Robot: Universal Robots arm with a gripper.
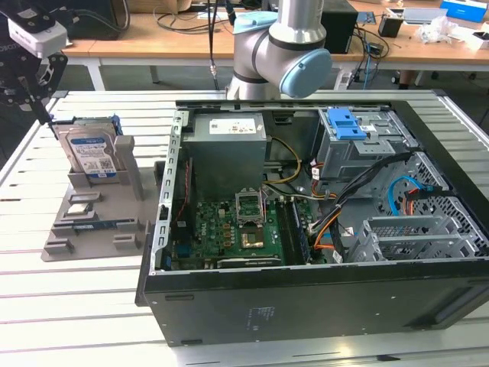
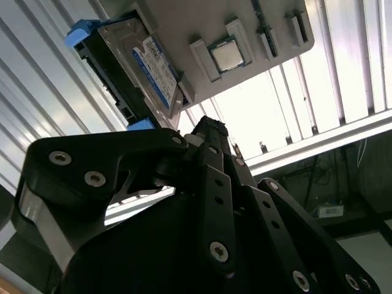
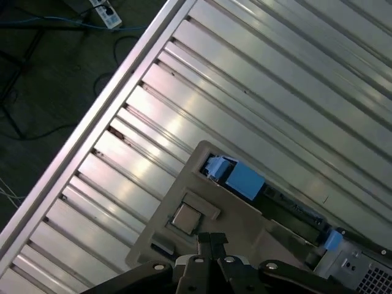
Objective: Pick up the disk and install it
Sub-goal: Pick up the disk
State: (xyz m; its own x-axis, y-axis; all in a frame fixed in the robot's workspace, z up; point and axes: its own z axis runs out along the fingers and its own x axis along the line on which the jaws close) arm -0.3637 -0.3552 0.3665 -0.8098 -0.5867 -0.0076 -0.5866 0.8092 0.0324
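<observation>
**Approach to the disk: nothing in hand yet**

- End effector (image 1: 42, 107): black, linkage-fingered. It hangs over the desk edge at the exterior view's left. Fingers (image 3: 205, 240) drawn close together, nothing between them.
- Just beside and lower: the disk (image 1: 90, 155), a flat silver hard drive with a white-and-blue label and a blue plastic carrier frame. It stands on edge in a slot of the grey moulded fixture (image 1: 114, 210). No contact with the end effector that I can make out.
- Step, as I judge it: the reach toward the pick. Nothing lifted, nothing installed.
- A grasp would call for the fingers to part wider than the drive's thickness, line up with its upper edge, and pull straight up out of the slot.
- Same fixture: small square silver chip (image 2: 228, 56) lying flat. It is close to the disk and easy to clip.
- Underneath: slatted aluminium desk (image 1: 76, 306).
- Farther, toward the exterior view's right: black open computer case (image 1: 306, 306) on its side, green board and loose cables inside.
- Far corner of the case: grey metal cage with blue plastic clip (image 1: 348, 126). The cables run near it.
</observation>
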